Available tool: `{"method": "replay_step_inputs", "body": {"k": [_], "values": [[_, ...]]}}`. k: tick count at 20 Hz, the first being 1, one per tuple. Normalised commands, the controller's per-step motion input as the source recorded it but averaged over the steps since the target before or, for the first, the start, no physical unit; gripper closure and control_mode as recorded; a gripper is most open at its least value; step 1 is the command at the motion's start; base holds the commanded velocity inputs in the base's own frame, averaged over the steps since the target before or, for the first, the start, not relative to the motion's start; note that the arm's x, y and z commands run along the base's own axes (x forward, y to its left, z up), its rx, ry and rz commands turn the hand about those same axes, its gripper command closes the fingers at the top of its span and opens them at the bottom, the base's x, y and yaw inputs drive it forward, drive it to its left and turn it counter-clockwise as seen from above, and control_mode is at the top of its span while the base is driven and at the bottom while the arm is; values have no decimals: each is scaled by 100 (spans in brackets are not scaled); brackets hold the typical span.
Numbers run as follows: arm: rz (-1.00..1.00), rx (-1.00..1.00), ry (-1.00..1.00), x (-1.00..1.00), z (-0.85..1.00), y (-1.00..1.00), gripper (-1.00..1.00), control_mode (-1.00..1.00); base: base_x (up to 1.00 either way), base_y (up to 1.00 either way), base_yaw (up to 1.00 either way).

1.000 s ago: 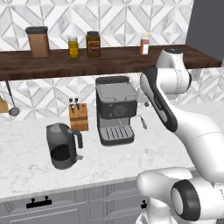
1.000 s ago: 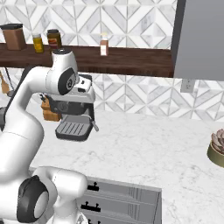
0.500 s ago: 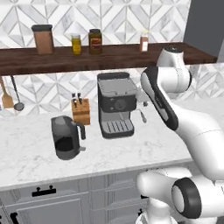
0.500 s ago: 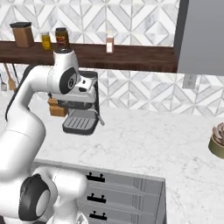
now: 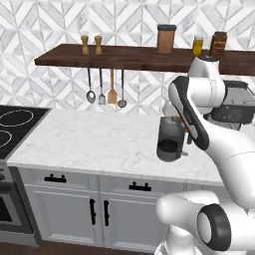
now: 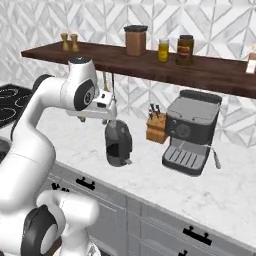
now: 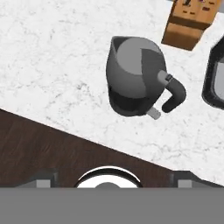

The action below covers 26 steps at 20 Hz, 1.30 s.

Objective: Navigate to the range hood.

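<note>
Range hood: cannot be made out in these views.

Black glass cooktop (image 5: 15, 124) with pale rings: far left of the white marble counter (image 5: 94, 142), also at the left edge of the right base view (image 6: 9, 100).

Dark wooden wall shelf (image 5: 109, 56): carries two small wooden shakers (image 5: 91, 45), a brown lidded canister (image 6: 135, 40) and two jars (image 6: 174, 50).

Hanging metal and wooden utensils (image 5: 105, 92): below the shelf, against the patterned tile wall.

Dark grey electric kettle (image 7: 139, 82): upright on the counter.

Wooden knife block (image 6: 157, 128): between the kettle and the grey espresso machine (image 6: 190, 132).

Gripper: above the kettle; its fingers are open.
</note>
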Motion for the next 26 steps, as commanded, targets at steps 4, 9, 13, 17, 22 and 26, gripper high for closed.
{"method": "replay_step_inputs", "body": {"k": [4, 9, 13, 17, 22, 26], "values": [[0, 0, 0, 0, 0, 0, -100, 100, -3, 75, 79], [0, 0, 0, 0, 0, 0, -100, 100, 12, 73, 63], [0, 0, 0, 0, 0, 0, -100, 100, 66, 92, 10], [0, 0, 0, 0, 0, 0, -100, 100, 74, 100, -13], [0, 0, 0, 0, 0, 0, -100, 100, 79, 100, -27], [0, 0, 0, 0, 0, 0, -100, 100, 84, 99, -37]]}}
